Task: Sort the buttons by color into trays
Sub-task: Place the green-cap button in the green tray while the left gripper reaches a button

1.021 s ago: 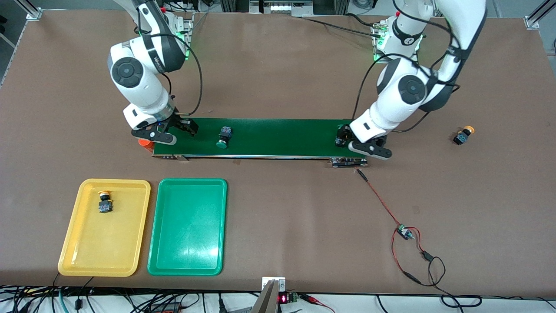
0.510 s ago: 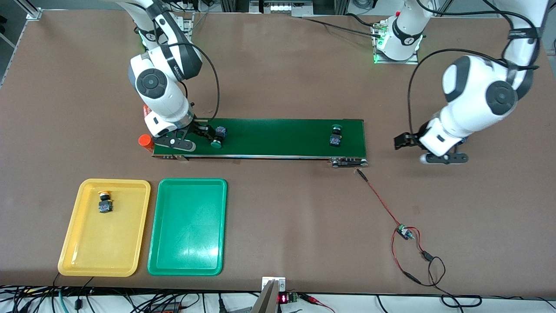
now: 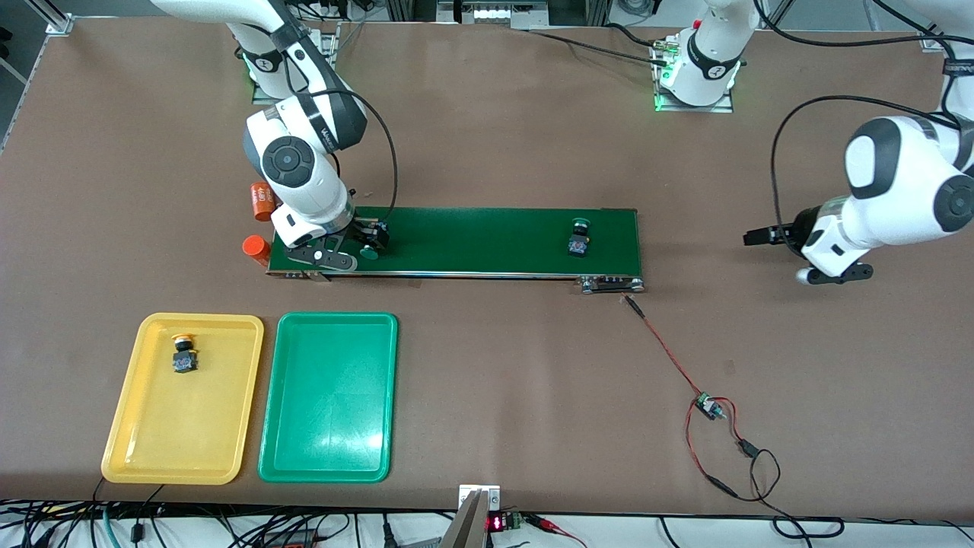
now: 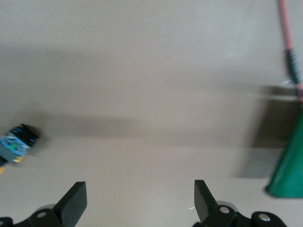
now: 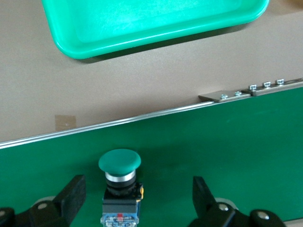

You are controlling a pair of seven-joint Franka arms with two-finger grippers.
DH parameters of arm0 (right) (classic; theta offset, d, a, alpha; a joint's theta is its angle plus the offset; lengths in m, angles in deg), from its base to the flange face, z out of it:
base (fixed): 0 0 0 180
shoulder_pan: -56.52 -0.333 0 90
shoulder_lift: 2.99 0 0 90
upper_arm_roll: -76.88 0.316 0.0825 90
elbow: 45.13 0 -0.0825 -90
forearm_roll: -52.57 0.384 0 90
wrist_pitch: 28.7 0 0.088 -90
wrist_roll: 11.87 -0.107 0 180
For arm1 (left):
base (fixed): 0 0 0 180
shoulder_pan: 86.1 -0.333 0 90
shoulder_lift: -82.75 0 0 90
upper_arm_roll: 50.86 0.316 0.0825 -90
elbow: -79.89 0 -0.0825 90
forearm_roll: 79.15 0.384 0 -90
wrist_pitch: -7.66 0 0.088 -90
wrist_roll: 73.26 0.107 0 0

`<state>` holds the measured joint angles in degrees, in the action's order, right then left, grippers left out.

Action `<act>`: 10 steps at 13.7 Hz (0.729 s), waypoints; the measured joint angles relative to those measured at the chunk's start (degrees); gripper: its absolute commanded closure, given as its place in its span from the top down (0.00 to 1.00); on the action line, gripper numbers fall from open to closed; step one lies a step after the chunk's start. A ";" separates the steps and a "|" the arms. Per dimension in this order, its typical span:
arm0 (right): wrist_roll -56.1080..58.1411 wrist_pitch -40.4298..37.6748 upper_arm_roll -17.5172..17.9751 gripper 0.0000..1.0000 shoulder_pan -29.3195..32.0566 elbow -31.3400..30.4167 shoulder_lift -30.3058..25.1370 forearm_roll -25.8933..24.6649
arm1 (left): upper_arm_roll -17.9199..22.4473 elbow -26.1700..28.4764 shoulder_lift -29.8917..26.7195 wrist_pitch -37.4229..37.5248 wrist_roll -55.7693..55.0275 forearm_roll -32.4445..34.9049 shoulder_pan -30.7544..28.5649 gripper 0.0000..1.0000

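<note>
My right gripper (image 3: 364, 247) is open, low over the conveyor belt (image 3: 487, 240) at the right arm's end. A green button (image 5: 120, 184) lies on its side between the fingers, untouched. A second green button (image 3: 580, 240) lies on the belt near the left arm's end. One yellow button (image 3: 183, 356) lies in the yellow tray (image 3: 122, 426); the green tray (image 3: 327, 396) beside it holds nothing. My left gripper (image 3: 780, 257) is open over bare table past the belt's end. Beside my left gripper (image 4: 137, 201), outside the fingers, is a black button body (image 4: 18, 143); the left arm hides it in the front view.
Two orange cylinders (image 3: 261, 200) (image 3: 255, 246) stand by the belt at the right arm's end. A red and black wire (image 3: 670, 350) runs from the belt's other end to a small board (image 3: 709, 407), nearer the front camera.
The left arm swung away from the belt's end, leaving a green button there. The other green button rode the belt toward the right gripper, which shifted to straddle it.
</note>
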<state>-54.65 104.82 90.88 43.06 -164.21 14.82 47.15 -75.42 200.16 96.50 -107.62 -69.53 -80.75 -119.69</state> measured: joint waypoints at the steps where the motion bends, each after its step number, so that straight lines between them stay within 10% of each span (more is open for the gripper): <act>1: 0.00 0.30 -0.02 1.00 0.00 0.02 0.41 0.00 | 0.00 0.03 1.32 0.00 3.93 1.36 -2.21 1.00; 4: 0.01 0.62 -0.03 0.91 -0.01 0.03 1.40 -0.11 | -0.07 0.12 5.83 0.05 19.32 3.38 -7.54 1.00; 10: 0.19 0.67 -0.11 0.25 -0.04 0.05 2.84 -0.25 | -0.57 0.07 9.07 -0.64 46.33 4.62 -11.64 1.00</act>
<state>-54.46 105.49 90.77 43.01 -164.16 17.67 46.90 -75.99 200.24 105.57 -108.26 -23.19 -76.13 -131.33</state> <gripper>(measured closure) 0.352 0.000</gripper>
